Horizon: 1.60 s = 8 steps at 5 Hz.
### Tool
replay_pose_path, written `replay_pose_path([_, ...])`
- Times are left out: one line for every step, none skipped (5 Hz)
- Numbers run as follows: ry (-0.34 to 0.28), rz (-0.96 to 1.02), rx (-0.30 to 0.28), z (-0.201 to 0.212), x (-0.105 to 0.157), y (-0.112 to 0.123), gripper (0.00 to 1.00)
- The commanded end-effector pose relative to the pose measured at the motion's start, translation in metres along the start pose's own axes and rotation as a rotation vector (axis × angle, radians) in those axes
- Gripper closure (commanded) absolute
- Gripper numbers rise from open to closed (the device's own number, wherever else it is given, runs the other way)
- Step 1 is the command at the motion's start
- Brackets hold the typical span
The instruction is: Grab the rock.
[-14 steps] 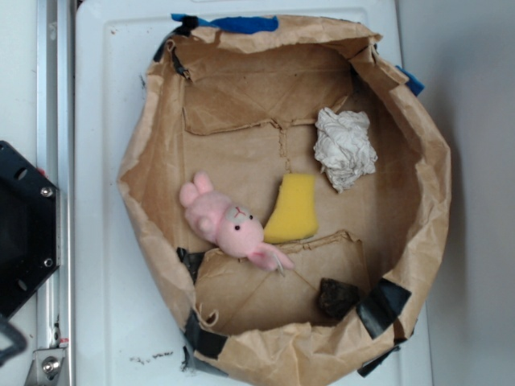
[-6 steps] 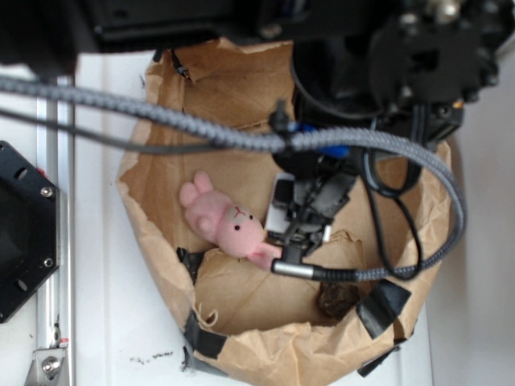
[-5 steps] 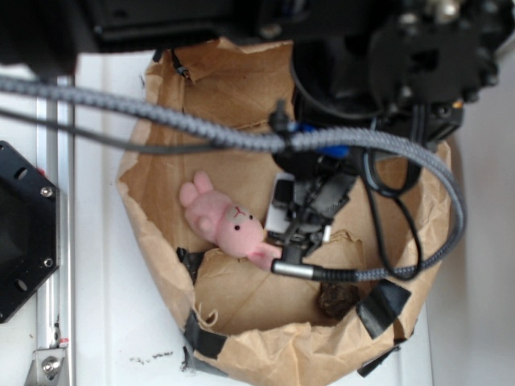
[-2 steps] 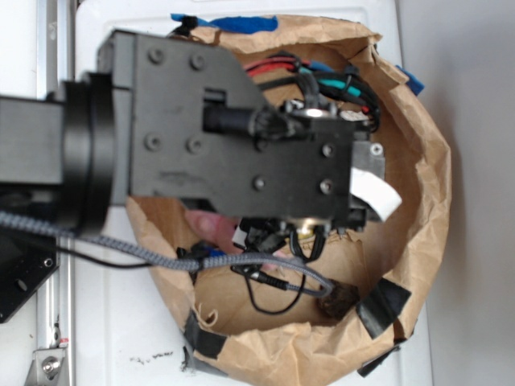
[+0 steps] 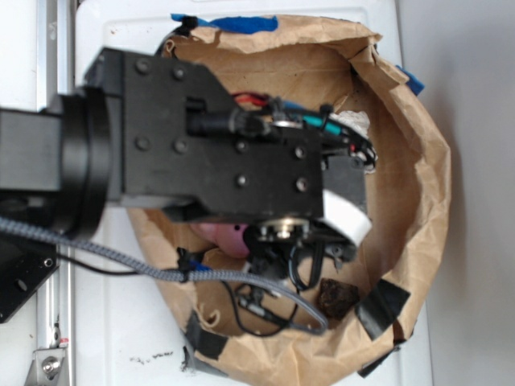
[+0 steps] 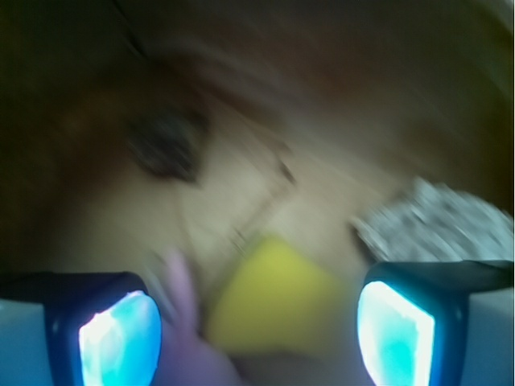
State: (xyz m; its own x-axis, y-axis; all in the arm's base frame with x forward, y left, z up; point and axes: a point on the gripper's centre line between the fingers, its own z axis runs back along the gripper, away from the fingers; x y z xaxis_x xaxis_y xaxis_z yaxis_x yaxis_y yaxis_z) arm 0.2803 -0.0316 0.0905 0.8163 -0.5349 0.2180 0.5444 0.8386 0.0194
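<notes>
In the exterior view, your big black arm (image 5: pixel 161 153) comes in from the left edge and covers most of the middle of the brown paper bag (image 5: pixel 422 201). You can see part of the gripper from here, just below the arm's body. A grey cable (image 5: pixel 121 259) runs from the lower left under the arm and loops near the bottom of the bag. Only a small pink bit of the plush bunny (image 5: pixel 225 236) peeks out below the arm, near the middle. A little of the white crumpled ball (image 5: pixel 354 122) shows at the arm's upper right edge. The rock (image 5: pixel 338 296) sits clear of the arm at the lower right of the bag floor, just beside a strip of black tape (image 5: pixel 381 307). The wrist view is very blurry. There the gripper (image 6: pixel 257 326) shows two glowing blue fingertips (image 6: pixel 119 338) at the bottom corners, set wide apart with nothing between them. The rock is a dark smudge at upper left, well apart from the fingers. A pink blur lies at the bottom, left of middle, the yellow sponge (image 6: pixel 269 293) is low in the middle, and the white ball lies at right, partly cut off by the right finger.
</notes>
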Motion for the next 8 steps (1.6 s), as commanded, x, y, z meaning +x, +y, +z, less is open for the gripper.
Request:
replay_pose_path([-0.112, 0.065, -0.026, 0.021, 0.024, -0.003, 0.0])
replay_pose_path([-0.126, 0.026, -0.088, 0.01, 0.027, -0.008, 0.0])
replay_pose_path([-0.126, 0.026, -0.088, 0.01, 0.027, -0.008, 0.0])
replay_pose_path([-0.126, 0.026, -0.088, 0.01, 0.027, -0.008, 0.0])
replay_pose_path([-0.126, 0.026, -0.088, 0.01, 0.027, -0.008, 0.0])
replay_pose_path([-0.126, 0.026, -0.088, 0.01, 0.027, -0.008, 0.0])
replay_pose_path([-0.175, -0.001, -0.079, 0.003, 0.03, -0.014, 0.0])
replay_pose_path([-0.148, -0.093, -0.027, -0.01, 0.022, -0.02, 0.0])
